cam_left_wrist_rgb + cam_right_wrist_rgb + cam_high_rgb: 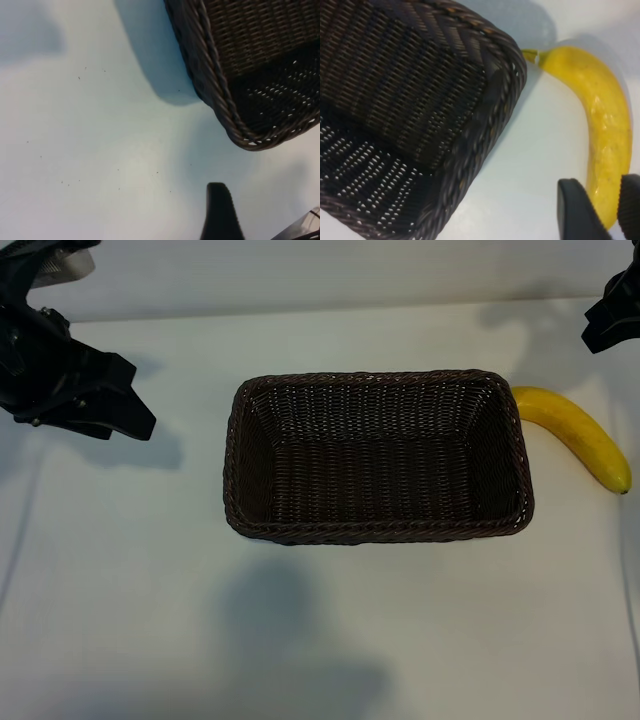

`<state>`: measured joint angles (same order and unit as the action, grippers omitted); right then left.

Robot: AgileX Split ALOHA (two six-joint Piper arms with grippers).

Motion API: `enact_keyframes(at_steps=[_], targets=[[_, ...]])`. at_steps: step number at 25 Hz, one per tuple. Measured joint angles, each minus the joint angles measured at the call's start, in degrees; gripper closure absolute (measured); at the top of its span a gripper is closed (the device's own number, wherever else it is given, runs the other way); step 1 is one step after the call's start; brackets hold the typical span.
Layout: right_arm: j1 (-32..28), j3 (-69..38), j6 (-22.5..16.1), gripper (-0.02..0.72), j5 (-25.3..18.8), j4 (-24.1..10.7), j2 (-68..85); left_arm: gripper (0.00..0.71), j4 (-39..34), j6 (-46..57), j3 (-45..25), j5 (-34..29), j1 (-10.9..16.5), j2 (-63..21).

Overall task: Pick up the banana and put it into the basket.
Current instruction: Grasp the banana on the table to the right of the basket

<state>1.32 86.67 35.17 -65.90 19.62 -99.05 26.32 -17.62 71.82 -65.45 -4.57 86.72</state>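
The tabletop [150,590] is white and carries only the two task items. The basket [378,530] sits at its centre, dark woven wicker, upright, and its interior holds nothing in any view; placement has therefore not been made. The banana [575,435] lies flat on the tabletop just beside the basket's right end, its stem tip close against the rim and its dark end pointing away; it rests outside the basket and is not lifted. The left gripper [125,420] stands well to the left of the basket, clear of both items, with its fingers [220,212] open and holding nothing. The right gripper [597,210], seen only at the upper right corner in the exterior view, is poised above the banana's outer half; in the right wrist view its fingers [577,212] are partly open and straddle the fruit's width, but they are still well above it. Judgement: the approach looks incomplete; closing on the banana, lifting it, carrying it over the rim and releasing all remain outstanding.
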Motion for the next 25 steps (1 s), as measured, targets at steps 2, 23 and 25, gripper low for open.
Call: enact_keyframes(at_steps=[2, 23, 25], targets=[[0.00, 0.00, 0.00, 0.454, 0.00, 0.00, 0.00, 0.208, 0.33, 0.00, 0.00, 0.00, 0.06, 0.00], [0.00, 0.00, -1.06, 0.260, -0.23, -5.27, 0.00, 0.208, 0.44, -1.83, -0.07, 2.56, 0.06, 0.00], [0.00, 0.00, -2.58, 0.177, 0.17, -6.52, 0.00, 0.208, 0.44, -2.52, -0.07, 2.76, 0.06, 0.00]])
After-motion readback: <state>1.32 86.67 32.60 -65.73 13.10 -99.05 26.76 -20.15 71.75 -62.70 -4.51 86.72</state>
